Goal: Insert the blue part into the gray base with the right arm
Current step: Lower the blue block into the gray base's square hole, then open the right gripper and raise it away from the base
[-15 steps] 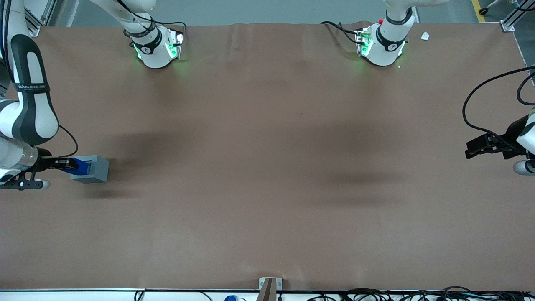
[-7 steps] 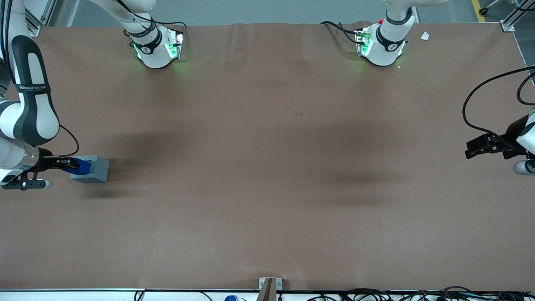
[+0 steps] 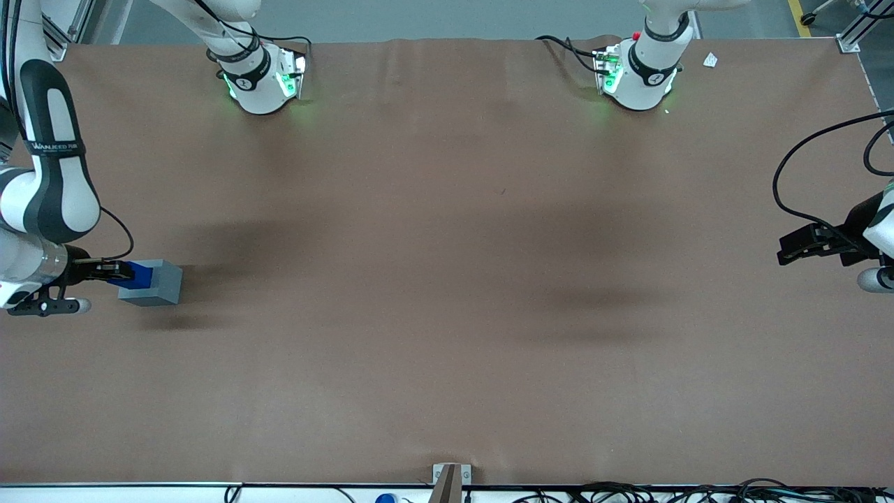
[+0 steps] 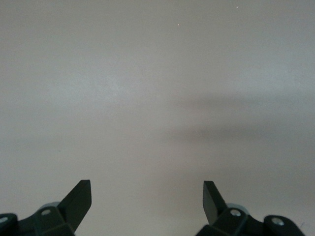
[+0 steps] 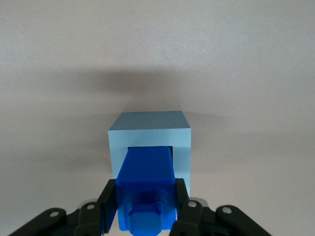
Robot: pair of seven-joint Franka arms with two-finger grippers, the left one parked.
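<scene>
Your gripper [image 5: 146, 209] is clamped on the blue part [image 5: 146, 189], one black finger [image 5: 109, 199] on each side of it, jaws only as far apart as the part is wide. The stub end of the part faces the wrist camera; the other end sits at the square recess in the gray base [image 5: 149, 139], with the recess edge showing just past the blue. You can't tell from the wrist view how deep it has gone in.

In the front view the gripper [image 3: 112, 270] is at the left edge of the frame, about mid-height. Blue part [image 3: 142, 274] shows between the fingertips and touches the top of the gray base [image 3: 155, 283]. Base sits flat on the brown table [image 3: 447, 279], toward the working arm's end, with a dark shadow on the table just nearer the camera. Right arm [image 3: 45, 175] rises along the left edge above the gripper, its black band lettered.

Nearest the camera, bottom center: a small bracket [image 3: 450, 477] at the table edge, cables [image 3: 628, 492] along the bottom right.

Farthest, top of the frame: two white arm bases [image 3: 262, 80] lit green, and a white scrap [image 3: 710, 60] at the upper right.
</scene>
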